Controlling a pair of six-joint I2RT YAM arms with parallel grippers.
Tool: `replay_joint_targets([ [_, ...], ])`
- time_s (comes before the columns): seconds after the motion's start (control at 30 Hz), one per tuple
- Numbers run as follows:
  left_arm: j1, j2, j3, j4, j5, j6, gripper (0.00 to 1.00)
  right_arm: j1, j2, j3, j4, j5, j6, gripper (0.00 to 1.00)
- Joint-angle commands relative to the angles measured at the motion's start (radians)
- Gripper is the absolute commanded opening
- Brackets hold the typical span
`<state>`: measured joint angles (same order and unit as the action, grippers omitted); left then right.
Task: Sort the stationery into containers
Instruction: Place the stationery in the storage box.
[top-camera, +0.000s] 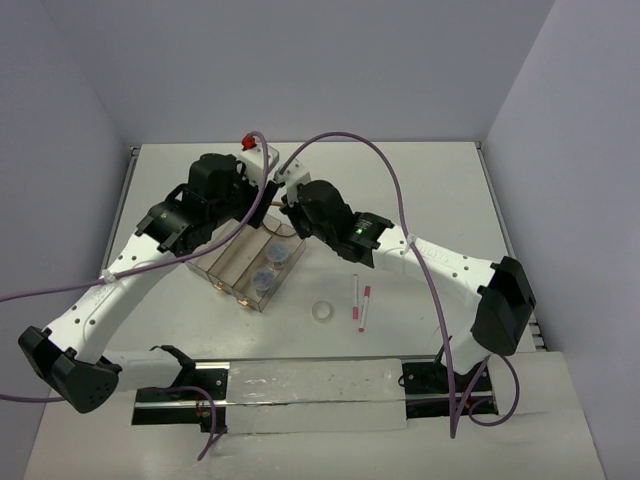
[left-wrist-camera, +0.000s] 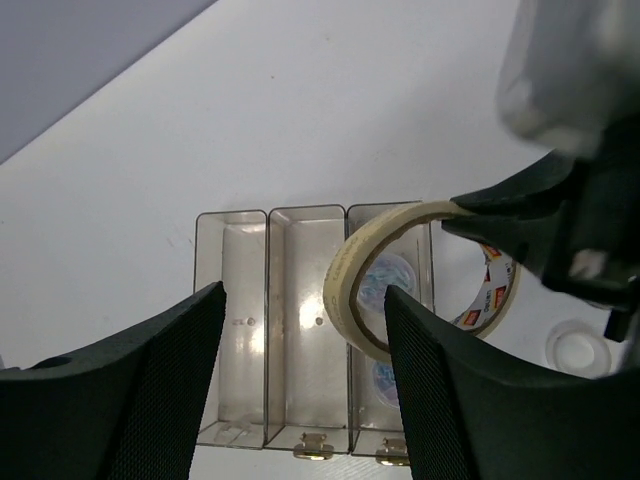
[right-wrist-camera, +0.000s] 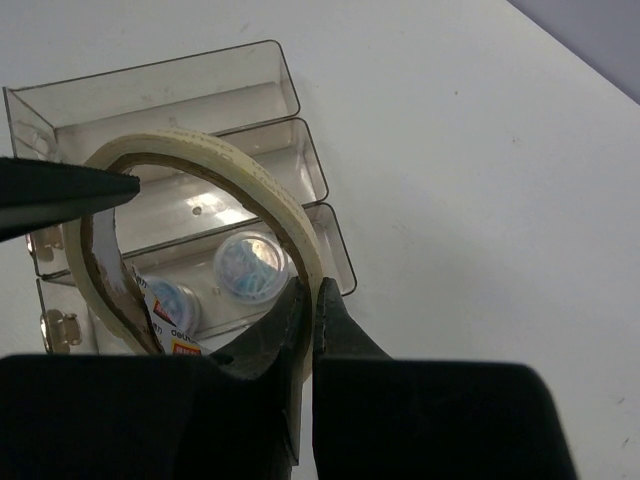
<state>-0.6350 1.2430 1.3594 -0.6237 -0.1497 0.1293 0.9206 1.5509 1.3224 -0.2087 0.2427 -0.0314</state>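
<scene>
Clear brownish plastic tray (left-wrist-camera: 268, 300), three long compartments; two round blue-filled jars (right-wrist-camera: 248, 266) sit in one outer compartment. The right hand (right-wrist-camera: 312, 300) pinches a cream masking-tape roll (right-wrist-camera: 250, 175) above it; left hand (left-wrist-camera: 302, 300) spread.

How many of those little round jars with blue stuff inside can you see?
2: near jar and far jar, both in the tray's outer compartment nearest the pens. Arms may hide more.

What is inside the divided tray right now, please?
A clear jar and a second jar sit in one outer compartment of the tray; the others look bare. The tan tape roll in the right pincer hides part.
</scene>
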Motion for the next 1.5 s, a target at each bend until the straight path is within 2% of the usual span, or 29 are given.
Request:
replay_joint_targets([
  [0.0,0.015,-0.018,-0.042,0.034,0.052,-0.032,0.71,0.011,-0.075,-0.01,0.058,-0.017,0.008,0.0],
  [0.2,0.021,-0.004,-0.044,0.004,0.084,-0.033,0.67,0.014,-0.074,-0.013,0.064,-0.038,0.013,0.0],
  [0.27,0.022,0.0,-0.048,0.004,0.083,-0.034,0.61,0.014,-0.076,-0.019,0.076,-0.046,0.013,0.0],
  [0.37,0.031,0.013,-0.057,0.007,0.06,-0.04,0.32,0.014,-0.081,-0.026,0.083,-0.054,0.01,0.0],
  [0.43,0.042,0.016,-0.068,0.003,0.053,-0.049,0.06,0.014,-0.076,-0.022,0.083,-0.056,0.008,0.0],
  [0.5,0.064,0.023,-0.091,-0.001,0.044,-0.067,0.0,0.013,-0.059,-0.008,0.08,-0.061,0.009,0.02],
  [0.53,0.078,0.026,-0.104,-0.002,0.046,-0.075,0.0,0.01,-0.049,-0.001,0.08,-0.065,0.011,0.08],
  [0.57,0.095,0.03,-0.118,-0.001,0.049,-0.085,0.0,0.006,-0.037,0.016,0.078,-0.075,0.011,0.21],
  [0.63,0.183,0.048,-0.158,0.009,0.092,-0.115,0.0,-0.004,0.01,0.06,0.069,-0.098,0.018,0.59],
  [0.67,0.234,0.06,-0.17,0.015,0.118,-0.126,0.0,-0.01,0.031,0.072,0.068,-0.099,0.022,0.69],
  [0.7,0.28,0.068,-0.18,0.021,0.134,-0.144,0.0,-0.015,0.046,0.084,0.065,-0.102,0.025,0.75],
  [0.83,0.434,0.046,-0.235,0.107,0.126,-0.204,0.0,-0.03,0.046,0.08,0.078,-0.123,0.07,0.78],
  [0.93,0.497,0.01,-0.315,0.22,0.026,-0.253,0.0,-0.035,0.007,0.007,0.114,-0.127,0.083,0.79],
  [1.23,0.514,0.07,-0.411,0.382,-0.244,-0.488,0.0,-0.049,-0.046,-0.121,0.143,-0.082,0.136,0.79],
  [1.37,0.514,0.168,-0.345,0.309,-0.408,-0.621,0.0,-0.054,-0.06,-0.153,0.154,-0.085,0.15,0.79],
  [1.47,0.514,0.197,-0.316,0.238,-0.4,-0.696,0.0,-0.064,-0.064,-0.174,0.158,-0.078,0.157,0.78],
])
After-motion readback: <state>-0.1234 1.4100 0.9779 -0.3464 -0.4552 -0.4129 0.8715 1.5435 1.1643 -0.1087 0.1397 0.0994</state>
